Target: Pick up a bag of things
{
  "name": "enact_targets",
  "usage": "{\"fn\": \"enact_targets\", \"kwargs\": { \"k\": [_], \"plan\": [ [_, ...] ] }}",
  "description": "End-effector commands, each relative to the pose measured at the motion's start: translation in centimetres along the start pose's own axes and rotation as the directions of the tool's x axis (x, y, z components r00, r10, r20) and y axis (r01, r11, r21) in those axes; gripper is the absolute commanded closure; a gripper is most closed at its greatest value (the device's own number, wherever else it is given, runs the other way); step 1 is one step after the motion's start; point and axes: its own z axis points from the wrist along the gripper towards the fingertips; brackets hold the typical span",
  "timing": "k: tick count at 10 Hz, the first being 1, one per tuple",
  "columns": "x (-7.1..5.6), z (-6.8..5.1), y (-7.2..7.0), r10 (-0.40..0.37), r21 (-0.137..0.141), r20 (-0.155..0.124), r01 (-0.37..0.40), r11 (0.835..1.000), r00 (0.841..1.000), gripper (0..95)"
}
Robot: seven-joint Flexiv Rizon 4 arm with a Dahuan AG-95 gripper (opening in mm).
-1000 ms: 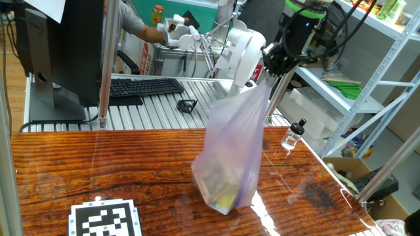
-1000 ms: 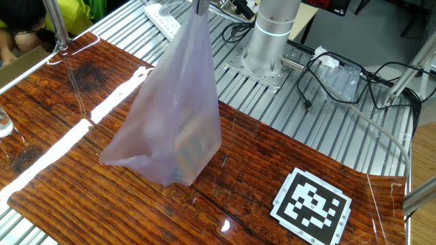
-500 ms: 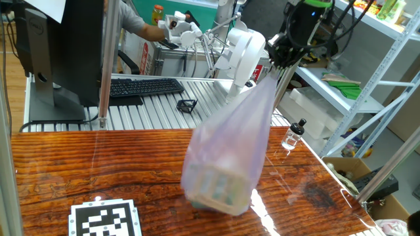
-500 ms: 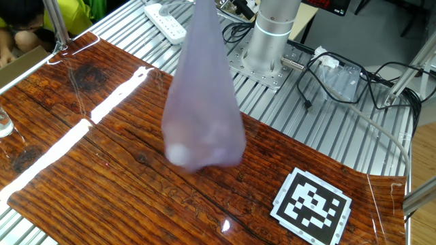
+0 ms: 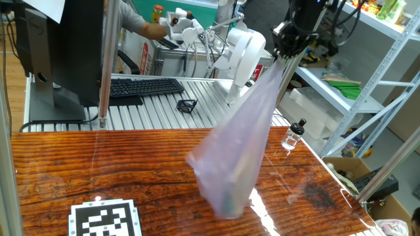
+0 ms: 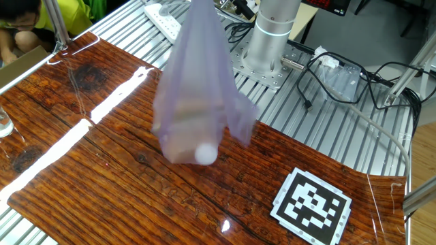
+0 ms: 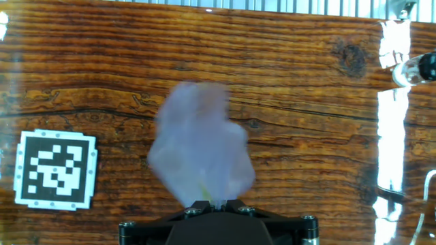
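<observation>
The bag of things is a translucent pale lilac plastic bag with small packaged items showing faintly at its bottom. It hangs by its gathered top from my gripper, which is shut on it high above the wooden table. The bag's bottom is off the table and blurred by swinging. In the other fixed view the bag hangs over the table's middle; the gripper is out of frame there. In the hand view the bag hangs below my gripper, whose jaws are closed on its top.
A black-and-white marker tag lies on the table near the front; it also shows in the other fixed view. A small clear bottle stands at the table's right edge. A keyboard and monitor sit behind on the metal surface.
The gripper has risen with the bag. The bag has come off the table and swings, its bottom shifting from side to side between frames.
</observation>
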Motion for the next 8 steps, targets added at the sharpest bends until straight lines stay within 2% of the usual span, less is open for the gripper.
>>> {"fn": "enact_targets", "kwargs": {
  "k": [1,4,8],
  "plan": [
    [-0.05,-0.39,-0.3,-0.009,0.003,-0.006,0.009,1.0,1.0,95.0],
    [-0.66,-1.17,-0.58,-0.016,0.005,-0.019,0.017,1.0,1.0,95.0],
    [-0.7,-1.18,-0.54,-0.017,0.005,-0.018,0.017,1.0,1.0,95.0]
  ]
}}
